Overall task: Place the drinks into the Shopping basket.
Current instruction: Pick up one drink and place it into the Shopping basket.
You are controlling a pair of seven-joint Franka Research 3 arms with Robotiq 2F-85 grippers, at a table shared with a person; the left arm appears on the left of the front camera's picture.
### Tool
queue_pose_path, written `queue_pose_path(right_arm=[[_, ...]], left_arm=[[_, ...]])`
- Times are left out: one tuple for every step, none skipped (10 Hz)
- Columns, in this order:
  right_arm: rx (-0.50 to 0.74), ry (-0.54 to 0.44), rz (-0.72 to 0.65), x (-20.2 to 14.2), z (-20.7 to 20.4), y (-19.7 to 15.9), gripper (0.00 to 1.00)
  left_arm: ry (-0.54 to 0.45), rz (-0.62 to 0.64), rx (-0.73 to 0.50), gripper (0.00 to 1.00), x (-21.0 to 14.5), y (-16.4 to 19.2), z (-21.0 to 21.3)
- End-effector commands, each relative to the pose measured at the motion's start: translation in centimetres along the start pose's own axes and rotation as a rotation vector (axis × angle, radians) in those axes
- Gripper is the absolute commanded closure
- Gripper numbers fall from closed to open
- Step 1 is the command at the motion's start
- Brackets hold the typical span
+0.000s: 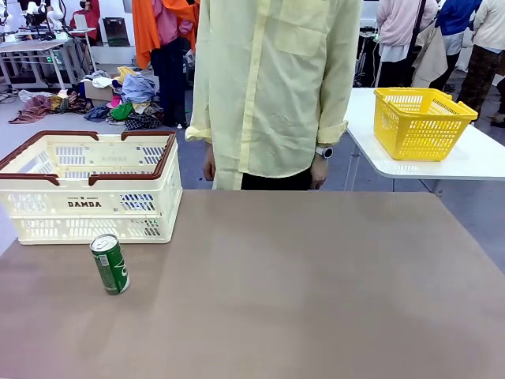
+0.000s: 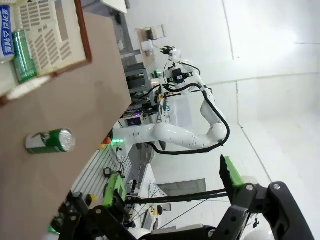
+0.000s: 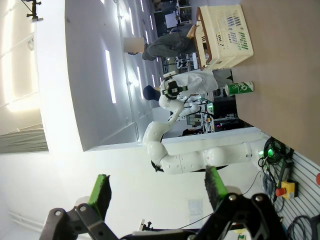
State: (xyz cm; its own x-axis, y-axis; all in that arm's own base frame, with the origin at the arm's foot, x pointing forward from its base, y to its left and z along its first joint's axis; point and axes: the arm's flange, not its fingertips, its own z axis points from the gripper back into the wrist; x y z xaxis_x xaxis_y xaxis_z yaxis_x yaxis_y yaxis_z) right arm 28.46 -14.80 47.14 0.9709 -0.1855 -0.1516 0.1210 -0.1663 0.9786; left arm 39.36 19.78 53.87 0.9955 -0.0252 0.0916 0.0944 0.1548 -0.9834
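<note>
in the front view we see a green drink can [image 1: 110, 264] standing upright on the brown surface [image 1: 316, 292], just in front of the cream-white shopping basket [image 1: 87, 189], near it but not touching. the basket sits at the left of the surface, with dark red-brown rim handles and "damda" printed on its near wall. its inside is mostly hidden from this angle. a person in a pale yellow shirt [image 1: 276, 87] stands at the far edge of the surface, arms hanging down, a watch [image 1: 324, 152] on one wrist. behind and to the right, a bright yellow mesh basket [image 1: 420, 122] rests on a separate white table [image 1: 473, 158].

in the left wrist view, our left gripper [image 2: 172, 187] hangs in the air with its green-padded fingers [image 2: 229, 172] spread wide and nothing between them. the picture is rolled. the green can on the surface appears sideways at the left, apart from the basket. inside the basket's corner at the top left we make out a second green can [image 2: 22, 55] and beside it a blue can [image 2: 6, 37], close together. the other white arm [image 2: 175, 135] shows farther off.

in the right wrist view, our right gripper [image 3: 157, 192] is also wide apart and empty, its green pads [image 3: 214, 185] at either side. at the upper right the shopping basket stands on the surface, with the green can just beside it, apart from its wall. the other arm [image 3: 200, 155] crosses the middle.
</note>
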Motion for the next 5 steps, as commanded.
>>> queue_pose_path(right_arm=[[0.008, 0.000, -0.007, 0.0, 0.0, 0.6, 0.00], [0.008, 0.000, -0.007, 0.0, 0.0, 0.6, 0.00], [0.008, 0.000, -0.007, 0.0, 0.0, 0.6, 0.00], [0.008, 0.000, -0.007, 0.0, 0.0, 0.6, 0.00], [0.008, 0.000, -0.007, 0.0, 0.0, 0.6, 0.00]], left_arm=[[0.059, 0.050, 0.178, 0.00, -5.3, -7.2, -5.6], [0.045, 0.083, 0.292, 0.00, -7.4, -9.1, -7.7], [0.046, 0.069, 0.408, 0.00, -9.2, -10.1, -10.3], [0.041, 0.041, 0.499, 0.00, -10.2, -10.0, -12.9], [0.070, 0.024, 0.616, 0.00, -10.9, -8.9, -16.8]])
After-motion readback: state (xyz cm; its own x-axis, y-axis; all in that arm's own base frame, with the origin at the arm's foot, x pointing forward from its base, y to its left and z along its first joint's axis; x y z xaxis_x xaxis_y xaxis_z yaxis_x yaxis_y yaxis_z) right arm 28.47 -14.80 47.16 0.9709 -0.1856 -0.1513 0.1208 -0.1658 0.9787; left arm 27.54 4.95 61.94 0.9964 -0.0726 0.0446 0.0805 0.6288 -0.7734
